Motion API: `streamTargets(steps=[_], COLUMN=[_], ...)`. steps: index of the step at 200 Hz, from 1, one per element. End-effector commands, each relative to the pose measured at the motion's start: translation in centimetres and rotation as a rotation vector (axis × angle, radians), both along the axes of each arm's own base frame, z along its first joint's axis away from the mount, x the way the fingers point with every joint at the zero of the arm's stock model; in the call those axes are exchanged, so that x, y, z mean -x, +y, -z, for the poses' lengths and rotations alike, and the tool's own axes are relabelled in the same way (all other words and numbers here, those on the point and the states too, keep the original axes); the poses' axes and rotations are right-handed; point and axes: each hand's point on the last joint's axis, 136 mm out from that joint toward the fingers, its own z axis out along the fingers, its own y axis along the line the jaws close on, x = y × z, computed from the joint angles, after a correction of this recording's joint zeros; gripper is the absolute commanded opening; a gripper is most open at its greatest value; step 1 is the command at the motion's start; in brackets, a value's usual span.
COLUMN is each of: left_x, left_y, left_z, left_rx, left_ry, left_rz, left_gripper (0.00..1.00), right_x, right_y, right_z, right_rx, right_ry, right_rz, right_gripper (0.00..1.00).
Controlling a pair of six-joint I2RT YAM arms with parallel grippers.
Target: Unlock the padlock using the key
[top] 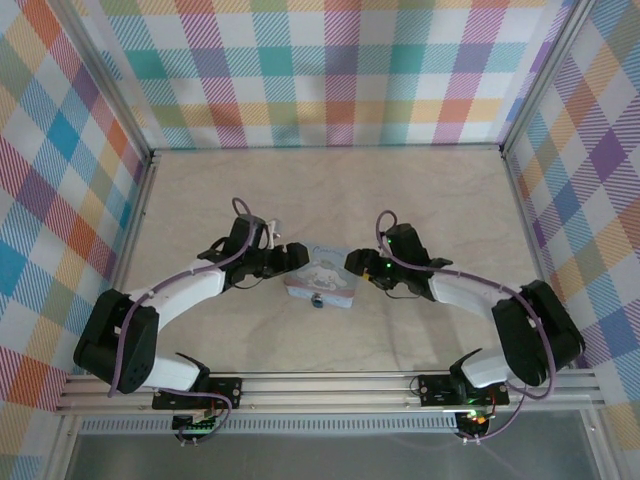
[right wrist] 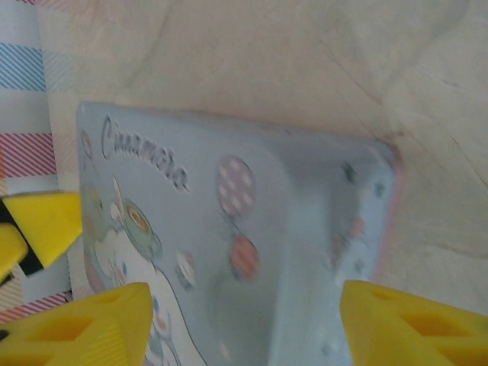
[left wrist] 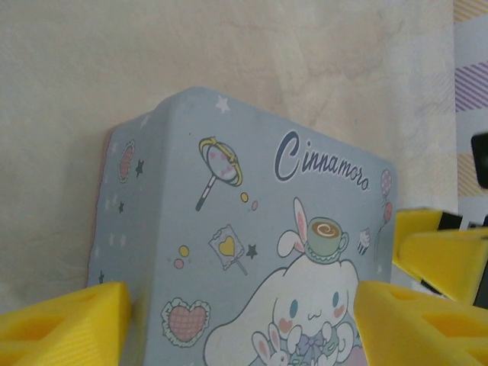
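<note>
Padlock (top: 318,299) on bench (top: 320,190), at near long edge of tin (top: 326,270). Left hand (top: 292,257) and right hand (top: 352,262) released, fingers spread over tin's opposite ends. Padlock lies toward arm bases from both, about equally near. Key too small to make out.

Can't tell locked or unlocked on the padlock (top: 317,299) from the top view, way too tiny, just a blue speck at the near edge of the tin (top: 325,275). Can't see the tin's two ends either, tucked under the left gripper (top: 293,257) and right gripper (top: 354,263). Can't see the tin's lower part or most of the yellow fingers (left wrist: 65,326) in the left wrist view, cropped by the bottom edge. Can barely read the lettering in the right wrist view, pretty blurry.
</note>
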Motion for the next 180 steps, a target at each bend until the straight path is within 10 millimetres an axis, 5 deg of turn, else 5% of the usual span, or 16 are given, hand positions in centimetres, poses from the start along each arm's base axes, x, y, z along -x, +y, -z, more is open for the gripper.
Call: streamTargets(steps=[1,94,133,180], left_x=[0.4,-4.3,-6.5,-6.5], left_y=[-1.0,-3.3,-4.1,-4.1], left_z=[-0.7,-1.0,-0.6,-0.1], left_rx=[0.029,-0.005,-0.041,-0.042], left_ry=[-0.016,-0.065,-0.079,-0.065], left_rz=[-0.006,-0.029,-0.030,-0.042], left_gripper=[0.76,0.75,0.75,0.78], right_x=[-1.4,-7.7,-8.5,-8.5], right_y=[1.1,2.9,2.6,2.0], right_z=[-1.0,-0.2,0.3,-0.1], right_rx=[-0.012,0.132,0.157,0.168], right_ry=[-0.028,-0.048,-0.033,-0.048], right_rz=[-0.006,-0.014,0.013,0.022], right_gripper=[0.64,0.64,0.65,0.67])
